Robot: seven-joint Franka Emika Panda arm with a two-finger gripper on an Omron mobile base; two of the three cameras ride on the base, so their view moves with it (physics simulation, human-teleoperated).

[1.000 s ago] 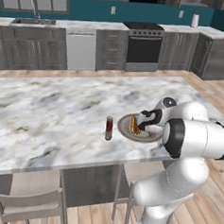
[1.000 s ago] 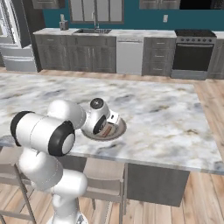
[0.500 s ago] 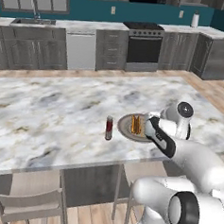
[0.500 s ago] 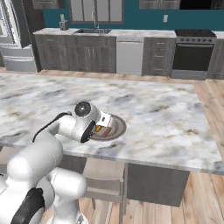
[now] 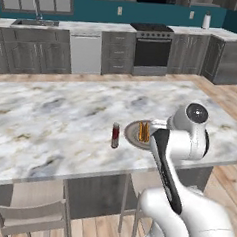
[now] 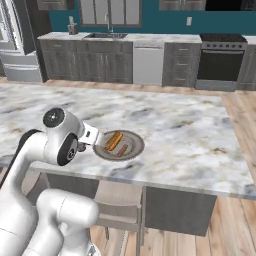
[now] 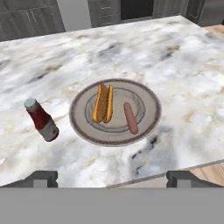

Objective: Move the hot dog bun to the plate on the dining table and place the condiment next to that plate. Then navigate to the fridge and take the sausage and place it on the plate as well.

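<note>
Hand view says we're basically done: sausage (image 7: 130,117) now lies on the plate (image 7: 148,118) beside the hot dog bun (image 7: 103,103), condiment (image 7: 41,120) just beside it on the surface (image 7: 175,61). Our tool (image 7: 112,178) has pulled back, tips spread apart, holding nothing.

No text, label, brand, number or sign is showing clearly enough to be read anywhere in these views, and the red condiment bottle (image 7: 40,120) standing on the dining table (image 7: 175,65) is carrying no readable label on its side.
</note>
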